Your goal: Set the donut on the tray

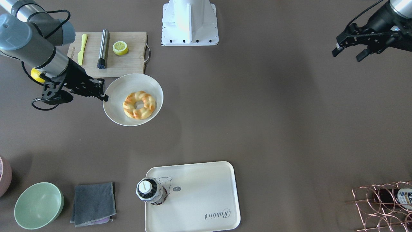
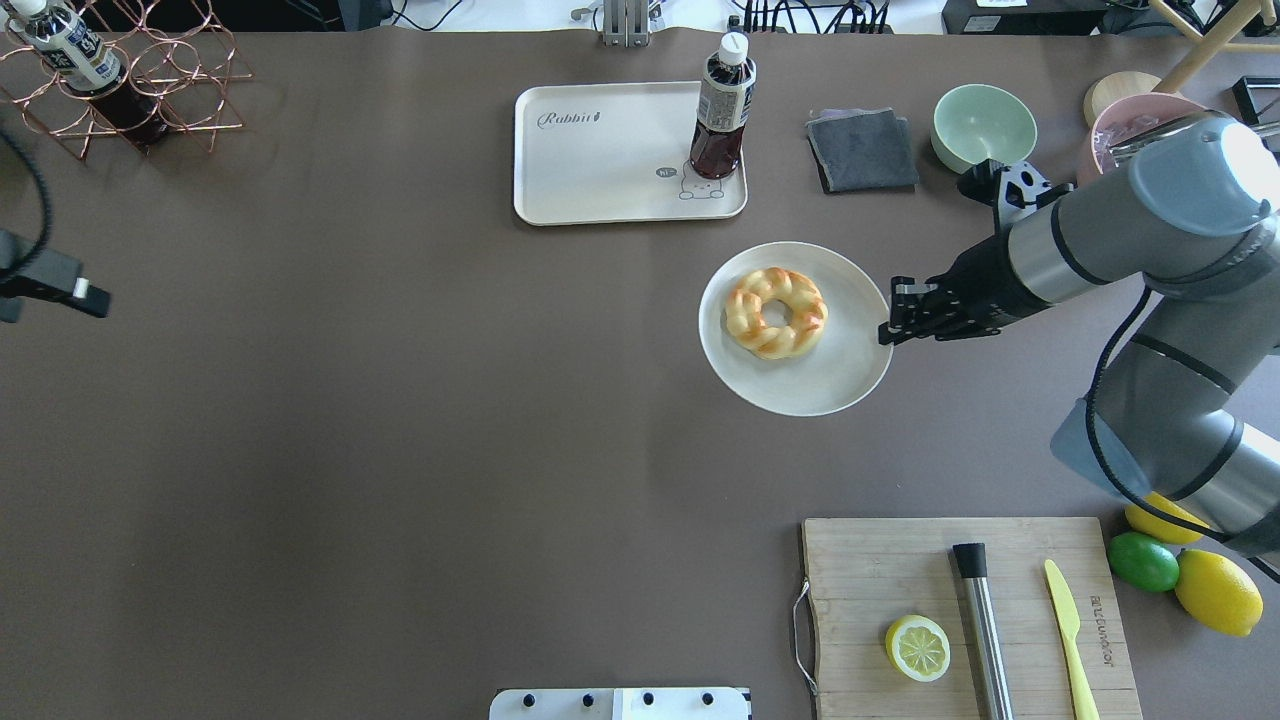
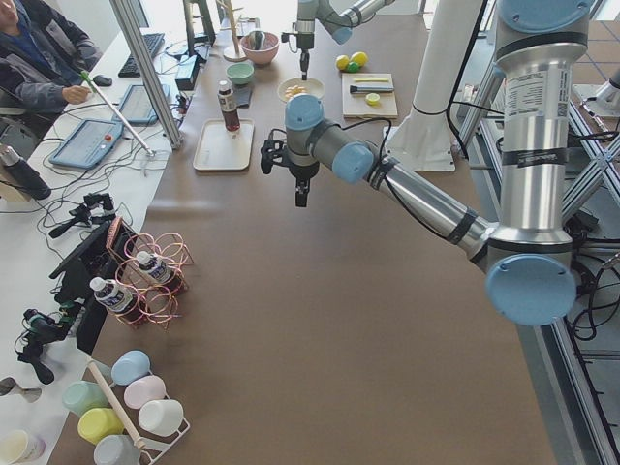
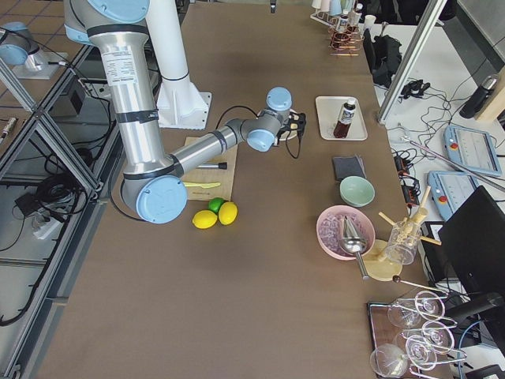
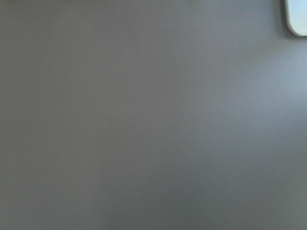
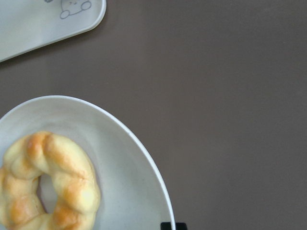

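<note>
The donut lies on a round white plate, also in the overhead view and the right wrist view. My right gripper points down at the plate's rim on its side away from the tray; it is closed on the rim, gripping it, tip also in the overhead view. The cream tray with "Rabbit" script lies beyond the plate, apart from it. My left gripper hovers far off over bare table and is wide open and empty.
A dark drink bottle stands on the tray's corner nearest the plate. A grey cloth and green bowl lie beside the tray. A cutting board holds a lemon half, metal rod and yellow knife. A wire rack stands far left.
</note>
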You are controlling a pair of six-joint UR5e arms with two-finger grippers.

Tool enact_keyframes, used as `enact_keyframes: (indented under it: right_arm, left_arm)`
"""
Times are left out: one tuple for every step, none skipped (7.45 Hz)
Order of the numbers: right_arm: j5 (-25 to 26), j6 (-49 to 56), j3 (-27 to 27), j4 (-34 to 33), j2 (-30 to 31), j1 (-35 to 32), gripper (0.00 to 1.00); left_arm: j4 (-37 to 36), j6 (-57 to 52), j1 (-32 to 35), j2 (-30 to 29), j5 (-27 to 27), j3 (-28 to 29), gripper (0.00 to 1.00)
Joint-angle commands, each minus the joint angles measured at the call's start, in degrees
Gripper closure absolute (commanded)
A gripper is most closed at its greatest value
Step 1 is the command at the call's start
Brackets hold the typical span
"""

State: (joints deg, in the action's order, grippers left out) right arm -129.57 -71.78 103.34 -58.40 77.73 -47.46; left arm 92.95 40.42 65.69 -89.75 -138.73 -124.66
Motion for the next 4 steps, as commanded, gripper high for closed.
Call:
enact_keyframes:
  right_arm:
    - [4.1, -9.2, 1.0, -1.7, -7.4, 6.0, 1.0]
    - [4.2, -9.3, 2.3, -5.0, -9.5, 6.8, 1.0]
    - [5.1, -10.7, 4.2, -9.4, -11.7, 7.9, 1.0]
    - [8.8, -11.2, 5.1, -12.4, -13.5, 9.9, 1.0]
  left_arm:
    - [0.1, 23.8, -17.0, -17.1, 9.8, 1.4, 0.02]
    - [0.0, 25.9, -19.0, -21.1, 10.3, 3.7, 0.02]
    - [0.0, 29.6, -20.9, -23.8, 12.8, 5.3, 0.02]
    - [0.0, 31.7, -24.6, -26.1, 16.0, 6.6, 0.03]
